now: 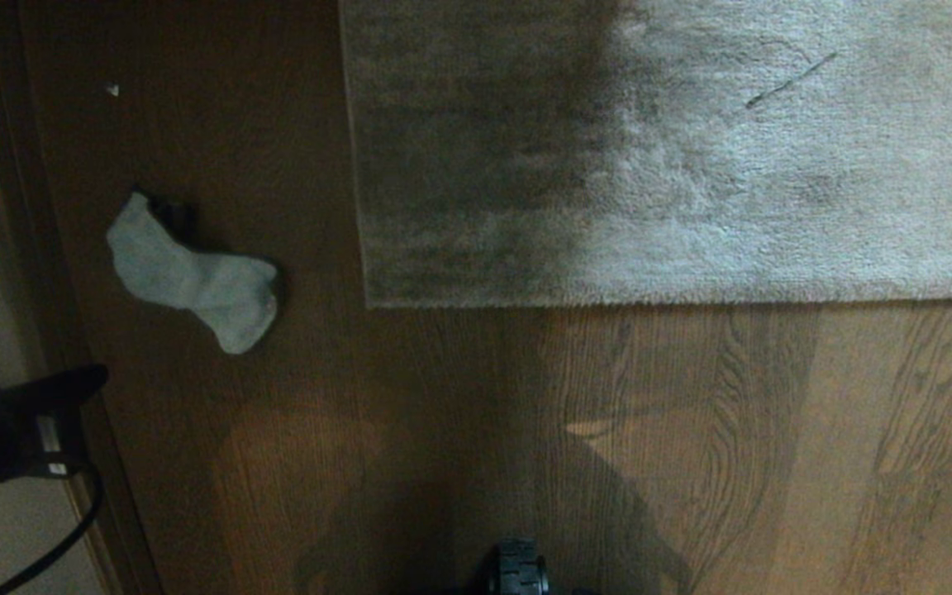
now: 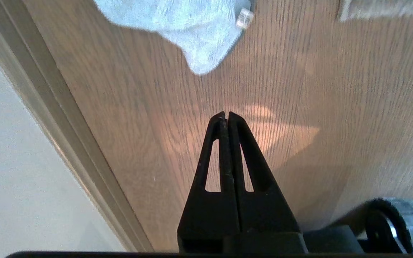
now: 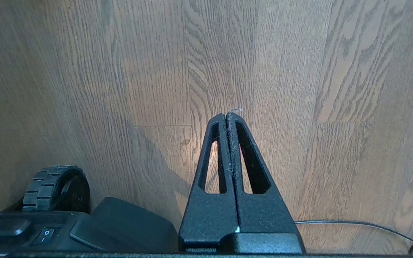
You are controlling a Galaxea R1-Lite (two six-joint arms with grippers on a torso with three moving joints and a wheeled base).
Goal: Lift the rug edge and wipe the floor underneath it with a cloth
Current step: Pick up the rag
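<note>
I count one rug, one cloth and two pincers in my feeds. The rug (image 1: pixel 674 149) lies flat on the floor (image 1: pixel 691 446), and its square corner and straight rug edge (image 1: pixel 608 302) are my landmark. Taking the rug corner as reference, the cloth (image 1: pixel 195 277) sits on bare floor to the side of it, apart from it and not touching, crumpled into a long lump; my left wrist view shows a small white tag (image 2: pixel 244 18) at its margin.

My left pincer (image 2: pixel 225 114) is pressed together with nothing between its fingers, and it hangs over the floor short of the cloth, farther from the rug corner than the cloth is. In the head view its dark arm (image 1: pixel 5 430) shows only at the side, over the pale threshold strip (image 2: pixel 66 118) that borders the wood. My right pincer (image 3: pixel 229 115) is also pressed together, holding nothing, over bare planks next to the base's wheel (image 3: pixel 54 186), with no rug in its view. I see no containers anywhere.
</note>
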